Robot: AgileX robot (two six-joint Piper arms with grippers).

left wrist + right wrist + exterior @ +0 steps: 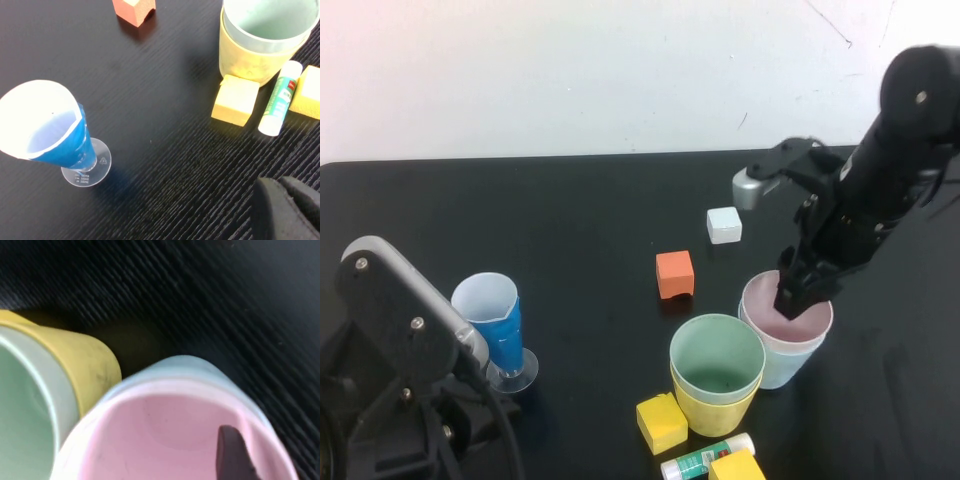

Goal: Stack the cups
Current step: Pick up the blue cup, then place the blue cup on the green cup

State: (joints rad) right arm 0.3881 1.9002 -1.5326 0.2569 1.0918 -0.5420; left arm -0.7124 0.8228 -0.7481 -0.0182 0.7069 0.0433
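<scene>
Pink cup (786,318) nested in blue cup (783,364), green cup (716,356) in yellow cup (716,408), near table's front edge. Two pairs to be merged. Right pincer (804,289) at pink rim, fingers apart. Left pincer (287,210) parked front-left, closed.

Surface (570,220) is matte black with a fine streaked grain; the backdrop behind it is plain white. Taking the orange block (675,273) as landmark: near it on the robot's side, pastel green cup (716,358) sits in yellow cup (718,408), and to the right of that pair pink cup (786,310) sits in light blue cup (782,365). Beyond the orange block lies a white block (724,225); well to its left stands a blue-and-white cone cup (492,320) on a clear foot; by the yellow cup are two yellow blocks (661,422) and a white-and-green glue stick (705,458).
</scene>
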